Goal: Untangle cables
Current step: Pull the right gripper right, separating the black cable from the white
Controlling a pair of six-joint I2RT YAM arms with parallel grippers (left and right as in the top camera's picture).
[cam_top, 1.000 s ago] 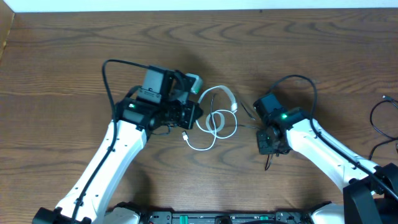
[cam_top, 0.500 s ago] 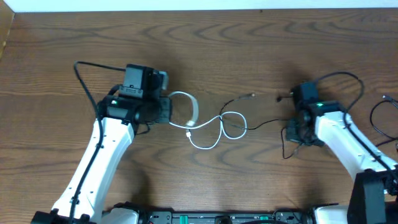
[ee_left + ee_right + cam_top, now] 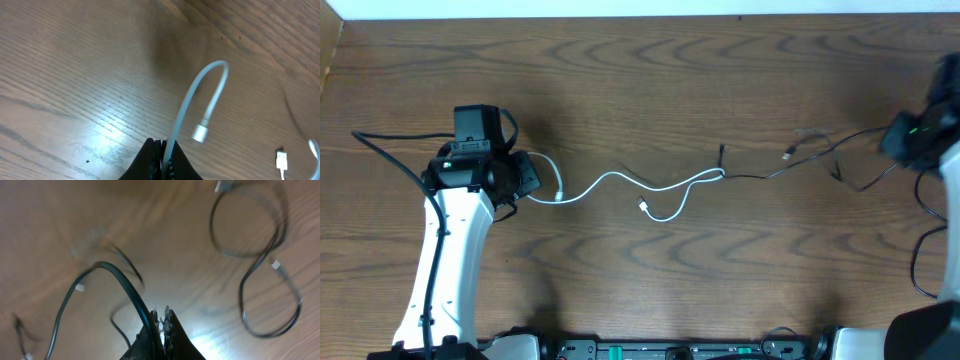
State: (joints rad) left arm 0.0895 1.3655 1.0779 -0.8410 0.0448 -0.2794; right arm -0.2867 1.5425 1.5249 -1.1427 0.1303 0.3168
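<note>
- The thin white cord [image 3: 665, 188], smooth and round in section with a small pale plug at each end, lay across the middle of the table in a shallow wave. One end ran into the left gripper, and the other plug lay free near the centre.
- The thin black cord [image 3: 750, 178], matt and slightly kinked, ran from the white cord's right-hand bend towards the right edge. The two cords met at that bend; whether they were hooked there could not be told.
- The left gripper [image 3: 162, 147] was clenched on the white cord, which rose between its dark fingers in a stiff arch.
- The right gripper [image 3: 162, 315] was clamped on the black cord; this view was blurred.
- The brown wooden table [image 3: 640, 80] showed a strong grain and a dull sheen.
- One second earlier both cords formed overlapping loops at the centre, with the grippers close beside them. The arms had since moved far apart, drawing the loops out into one long line.
</note>
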